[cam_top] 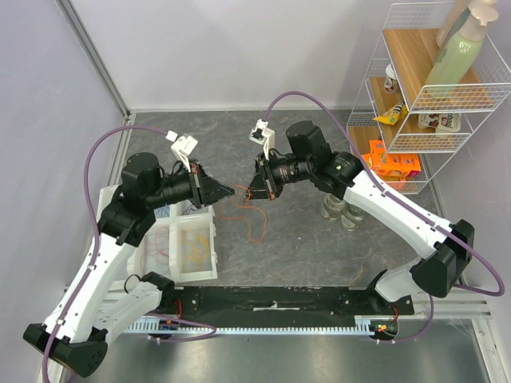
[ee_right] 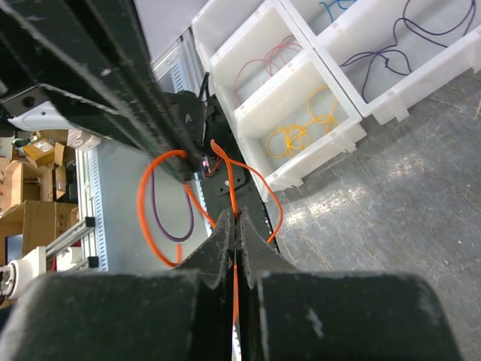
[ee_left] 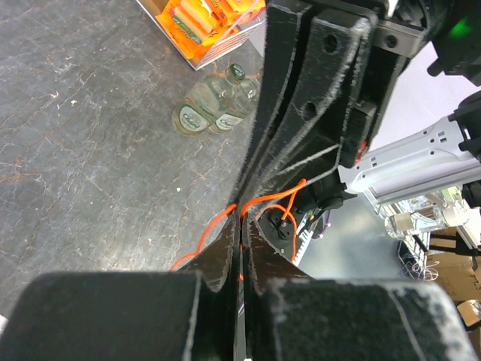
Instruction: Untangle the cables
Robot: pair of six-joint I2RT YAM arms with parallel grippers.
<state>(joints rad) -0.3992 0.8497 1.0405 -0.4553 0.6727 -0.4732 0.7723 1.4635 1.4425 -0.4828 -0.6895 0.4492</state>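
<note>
1. The orange cable [ee_right: 167, 155] hangs over the middle of the table [cam_top: 303, 247], just right of the bin [cam_top: 196, 275]. It is strung between the two grippers, with slack loops drooping below them. The lowest loops appear to reach the surface, though I cannot be sure they touch it.
2. The left gripper [ee_left: 240, 226] is fully closed, its jaws pinching the cable where it enters from the front.
3. The right gripper [ee_right: 235, 226] is likewise clamped tight on the same cable, which runs straight down through its jaws. The two fingertips stand close together, nearly nose to nose.
4. The step in hand looks like drawing this cable out so that its loops open. To do it well:
   - Pull the grippers apart slowly and level.
   - Watch the drooping loops. If one shrinks toward a knot instead of opening, stop and ease back.
   - Hold both pinches firm, since a wire this thin could slip out.
5. The slack should be carried away from the bin's right edge, so that it does not snag the wall or drop among the yellow cables [ee_right: 297, 135] already sorted there.
6. The bottles [ee_left: 214, 109] stand on the table near the right arm, so a wide outward swing on that side risks knocking them.
</note>
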